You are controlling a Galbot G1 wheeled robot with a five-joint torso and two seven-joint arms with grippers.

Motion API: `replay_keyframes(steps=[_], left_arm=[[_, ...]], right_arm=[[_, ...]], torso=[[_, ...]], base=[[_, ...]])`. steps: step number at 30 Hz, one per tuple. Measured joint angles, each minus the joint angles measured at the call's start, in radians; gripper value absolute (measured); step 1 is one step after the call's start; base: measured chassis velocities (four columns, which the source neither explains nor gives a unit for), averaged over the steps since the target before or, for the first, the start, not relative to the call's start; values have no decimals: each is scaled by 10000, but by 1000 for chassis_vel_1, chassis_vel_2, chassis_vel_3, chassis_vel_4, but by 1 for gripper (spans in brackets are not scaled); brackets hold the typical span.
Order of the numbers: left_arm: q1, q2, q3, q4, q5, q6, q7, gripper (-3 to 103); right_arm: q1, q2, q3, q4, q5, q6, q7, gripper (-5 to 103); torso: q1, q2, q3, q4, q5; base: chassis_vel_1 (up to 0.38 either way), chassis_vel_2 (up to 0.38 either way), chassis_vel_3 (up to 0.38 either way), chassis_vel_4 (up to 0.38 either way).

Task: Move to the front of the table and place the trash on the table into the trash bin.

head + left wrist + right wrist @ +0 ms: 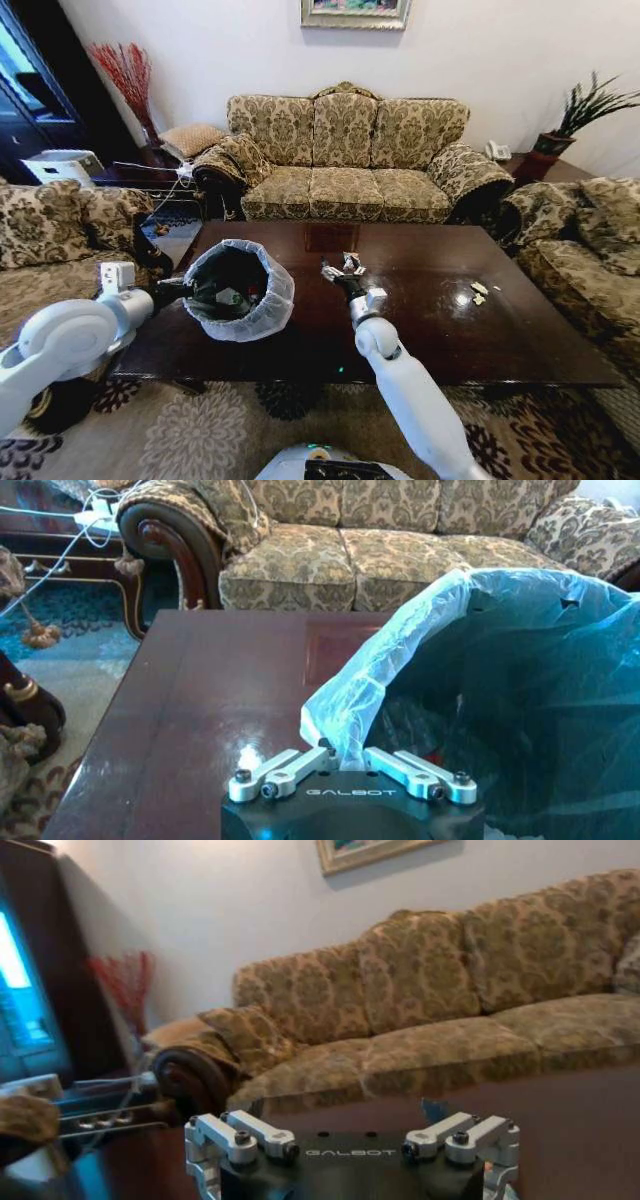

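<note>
Bag-lined trash bin [238,290] held tilted over the coffee table [420,330].
Left gripper [180,288] at the bin's rim; right gripper [343,268] beside it; white scraps [479,292] far right.

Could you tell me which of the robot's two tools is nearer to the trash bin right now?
Left. The left tool is shut on the trash bin liner at its rim. The right tool hovers over the table, apart from the bin, toward the robot's right.
</note>
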Motion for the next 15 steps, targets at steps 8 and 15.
replay_keyframes(steps=[8,15], left_arm=[[-21,-48,19,53,93,2,73,0],[25,-184,105,47,246,1,131,0]], right_arm=[[760,518,46,-1973,-422,117,558,100],[1934,827,193,-4196,-797,320,1104,100]], torso=[[-1,1,0,2,4],[15,-4,7,-4,2]], base=[[-99,113,110,-107],[-101,67,79,-75]])
